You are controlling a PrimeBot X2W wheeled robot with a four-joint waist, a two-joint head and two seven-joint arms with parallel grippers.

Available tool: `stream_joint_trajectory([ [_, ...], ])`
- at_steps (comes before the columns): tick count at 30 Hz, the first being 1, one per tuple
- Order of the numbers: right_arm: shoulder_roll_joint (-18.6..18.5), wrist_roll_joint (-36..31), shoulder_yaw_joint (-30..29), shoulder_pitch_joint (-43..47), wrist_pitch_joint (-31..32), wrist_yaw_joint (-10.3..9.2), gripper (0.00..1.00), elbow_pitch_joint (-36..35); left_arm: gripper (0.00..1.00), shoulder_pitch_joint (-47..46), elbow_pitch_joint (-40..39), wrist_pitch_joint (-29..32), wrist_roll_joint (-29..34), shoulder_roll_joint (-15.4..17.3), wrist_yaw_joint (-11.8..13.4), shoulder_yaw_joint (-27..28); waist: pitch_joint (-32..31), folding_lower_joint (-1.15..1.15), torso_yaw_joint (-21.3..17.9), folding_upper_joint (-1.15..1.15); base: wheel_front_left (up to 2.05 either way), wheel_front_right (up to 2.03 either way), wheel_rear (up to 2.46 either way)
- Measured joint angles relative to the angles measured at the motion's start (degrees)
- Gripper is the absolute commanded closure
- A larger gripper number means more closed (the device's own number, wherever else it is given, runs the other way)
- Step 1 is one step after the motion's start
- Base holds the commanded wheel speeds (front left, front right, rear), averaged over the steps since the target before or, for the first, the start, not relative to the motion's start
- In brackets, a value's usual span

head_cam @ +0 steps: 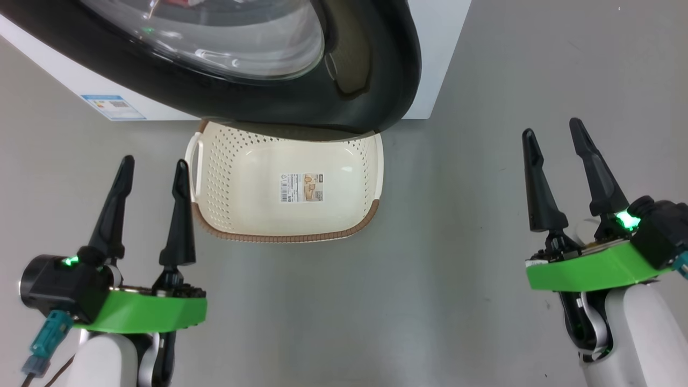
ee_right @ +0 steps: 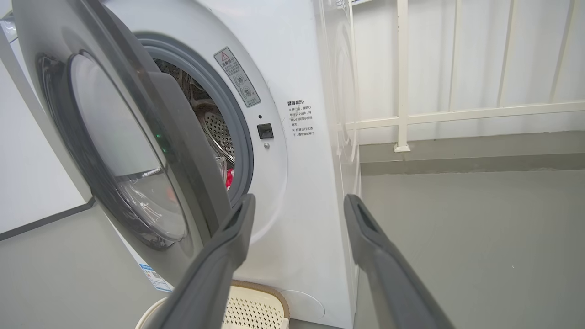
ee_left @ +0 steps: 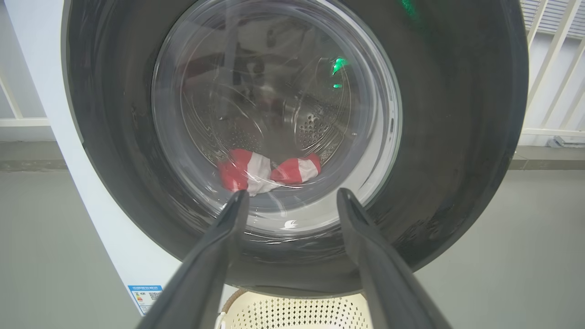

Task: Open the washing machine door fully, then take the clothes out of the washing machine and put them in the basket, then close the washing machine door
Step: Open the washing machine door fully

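Head view, looking down: the washing machine door (head_cam: 376,80) stands partly swung out from the washing machine (head_cam: 443,54), and its black rim overhangs the far edge of the basket (head_cam: 226,156). The basket sits on the floor (head_cam: 457,269) just in front of the machine, mouth up, its long axis running left to right, with a sticker (head_cam: 302,187) on its bottom. The left tool (head_cam: 155,161) is at lower left, fingers spread and pointing up toward the machine. Its inner finger is just beside the basket's left end, and it pinches nothing. The right tool (head_cam: 552,127) is well apart from the basket on the right, fingers likewise spread and empty, leaning slightly leftward.

Left wrist view faces the door's glass squarely and shows the clothes (ee_left: 256,171) through it: a red and white bundle lying low in the drum (ee_left: 315,128), stretched side to side. Right wrist view catches the door edge-on, with a gap to the grey rubber ring (ee_right: 244,137) and a sliver of red inside.
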Motion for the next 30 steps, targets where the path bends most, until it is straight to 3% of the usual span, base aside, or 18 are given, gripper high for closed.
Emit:
stream_joint_trajectory([
  [27, 0.02, 1.0, 1.93, 1.64, 0.0, 0.0, 0.0, -0.13, 0.0, 1.21, 0.24, 0.0, 0.41, -0.18, -0.01, -0.32, -1.13, 0.0, -0.08, 0.0, 0.0, 0.0, 0.0],
  [28, 0.02, 1.31, 2.3, 1.6, 0.0, 0.0, 0.2, 0.07, 0.0, 1.21, 0.24, 0.0, 0.41, -0.19, -0.01, -0.31, -1.11, 0.0, -0.08, 0.0, 0.0, 0.0, 0.0],
  [29, 0.02, 2.54, 2.94, 1.51, 0.0, 0.0, 0.73, 0.64, 0.0, 1.21, 0.23, 0.0, 0.41, -0.19, 0.0, -0.3, -1.08, 0.0, -0.09, 0.0, 0.0, 0.0, 0.0],
  [30, 0.05, 4.47, 3.5, 1.43, 0.0, 0.0, 1.0, 1.44, 0.0, 1.21, 0.23, 0.0, 0.41, -0.2, -0.01, -0.29, -1.05, 0.0, -0.1, 0.0, 0.0, 0.0, 0.0],
])
